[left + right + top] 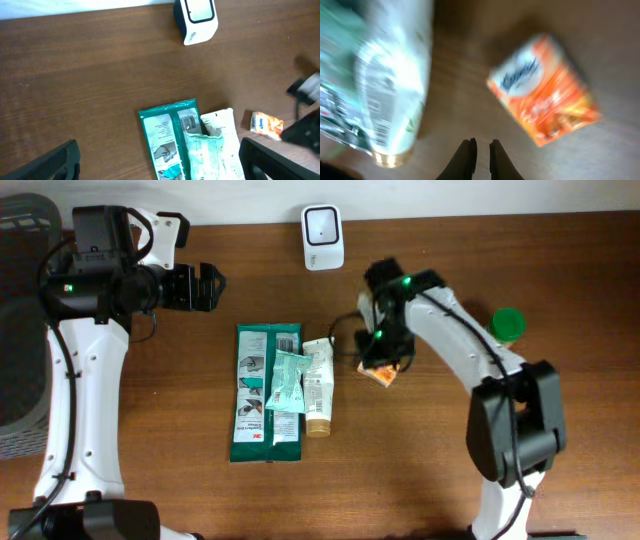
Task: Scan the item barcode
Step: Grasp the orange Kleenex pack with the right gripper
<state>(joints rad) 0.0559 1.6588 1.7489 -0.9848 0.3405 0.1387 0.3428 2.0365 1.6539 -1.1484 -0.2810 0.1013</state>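
Note:
A white barcode scanner [322,235] [196,20] stands at the back of the table. A small orange packet [383,377] [545,87] [266,125] lies flat on the wood right of centre. My right gripper [378,356] [481,150] hovers just beside it, shut, its fingers nearly together with nothing between them. The packet lies apart from the fingertips. My left gripper [210,285] [162,162] is open at the back left, holding nothing.
A green wipes pack [265,395] [167,135], a pale green sachet [285,380] and a white tube [318,388] [395,85] lie together at centre. A green cap [508,323] sits at the right. A grey basket [20,330] stands at the left edge.

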